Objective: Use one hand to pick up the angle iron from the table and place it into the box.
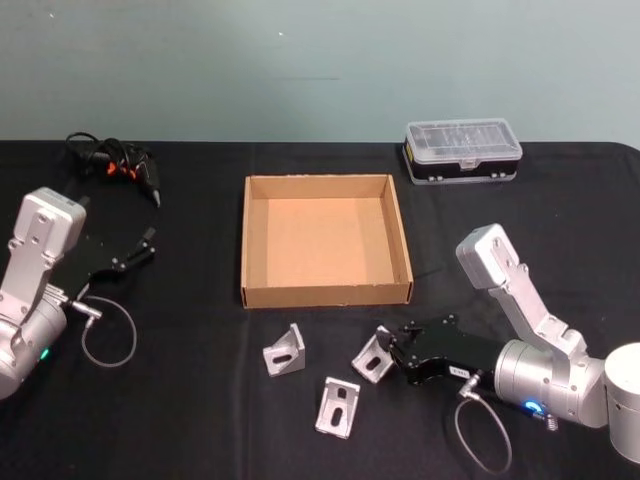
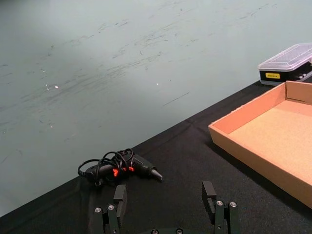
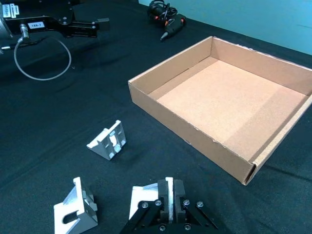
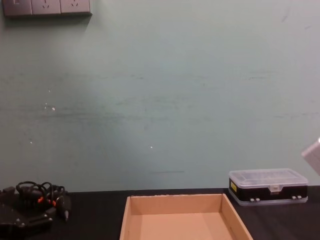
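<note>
Right gripper [image 1: 386, 348]: low over the table [image 1: 200, 420], just in front of the near right corner of the box [image 1: 325, 294], pointing toward the robot's left.
Right arm pose: the silver-grey casing enters at the lower right of the head view. One link rises toward the box's right side, and the wrist sits at table height with the black gripper body nearly level.
Right claw: fingers [image 3: 179, 194] are pressed together on the upright plate of the gripped angle iron [image 1: 370, 360].
Gripped angle iron: at table level, near the box's front wall and outside it. Whether it is lifted cannot be told.
Loose angle irons: one [image 1: 285, 351] lies to the left of the gripped one, and another [image 1: 338, 405] lies nearer the robot. Both are on the table.
Left gripper [image 1: 148, 246]: level above the table, well left of the box, fingers [image 2: 120, 196] spread apart with nothing between them.
Box position: centre of the table, open side up.
</note>
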Motion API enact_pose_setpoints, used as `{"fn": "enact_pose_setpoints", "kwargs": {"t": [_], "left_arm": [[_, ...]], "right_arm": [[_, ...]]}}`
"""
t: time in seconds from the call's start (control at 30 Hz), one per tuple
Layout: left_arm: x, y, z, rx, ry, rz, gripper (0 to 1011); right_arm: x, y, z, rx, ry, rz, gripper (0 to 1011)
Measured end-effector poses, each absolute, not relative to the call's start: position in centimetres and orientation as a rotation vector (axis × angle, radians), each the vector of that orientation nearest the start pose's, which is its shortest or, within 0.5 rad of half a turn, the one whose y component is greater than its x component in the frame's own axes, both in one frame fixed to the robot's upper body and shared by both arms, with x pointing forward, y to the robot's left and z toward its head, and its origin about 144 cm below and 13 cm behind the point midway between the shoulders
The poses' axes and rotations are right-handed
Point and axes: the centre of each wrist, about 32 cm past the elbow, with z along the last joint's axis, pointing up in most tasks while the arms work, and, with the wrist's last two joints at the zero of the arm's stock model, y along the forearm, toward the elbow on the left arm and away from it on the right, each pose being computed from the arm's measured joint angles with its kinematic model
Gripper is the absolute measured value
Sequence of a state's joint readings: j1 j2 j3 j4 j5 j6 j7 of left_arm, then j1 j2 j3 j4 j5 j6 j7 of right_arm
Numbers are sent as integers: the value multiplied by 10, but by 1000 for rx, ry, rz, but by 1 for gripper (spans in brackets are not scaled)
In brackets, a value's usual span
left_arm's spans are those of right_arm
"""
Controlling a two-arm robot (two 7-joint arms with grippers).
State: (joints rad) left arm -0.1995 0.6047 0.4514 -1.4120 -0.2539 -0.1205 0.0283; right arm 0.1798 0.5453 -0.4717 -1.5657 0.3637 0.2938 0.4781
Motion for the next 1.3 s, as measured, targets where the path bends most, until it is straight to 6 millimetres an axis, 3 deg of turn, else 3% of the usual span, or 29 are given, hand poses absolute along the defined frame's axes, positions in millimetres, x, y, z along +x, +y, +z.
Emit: {"fn": "enact_pose_setpoints", "kwargs": {"t": [0.53, 0.8, 0.97, 1.3], "left_arm": [[489, 310, 1140, 304, -285, 1248, 1011], [489, 310, 1140, 304, -285, 1248, 1011], [489, 310, 1140, 304, -285, 1248, 1011], [489, 310, 1140, 304, -285, 1248, 1011]], "right_arm": [[475, -258, 1169, -370, 100, -722, 75], [463, -263, 1198, -282, 19, -778, 75], [454, -269, 1227, -180, -35, -842, 77], [453, -271, 1247, -112, -78, -899, 77]]}}
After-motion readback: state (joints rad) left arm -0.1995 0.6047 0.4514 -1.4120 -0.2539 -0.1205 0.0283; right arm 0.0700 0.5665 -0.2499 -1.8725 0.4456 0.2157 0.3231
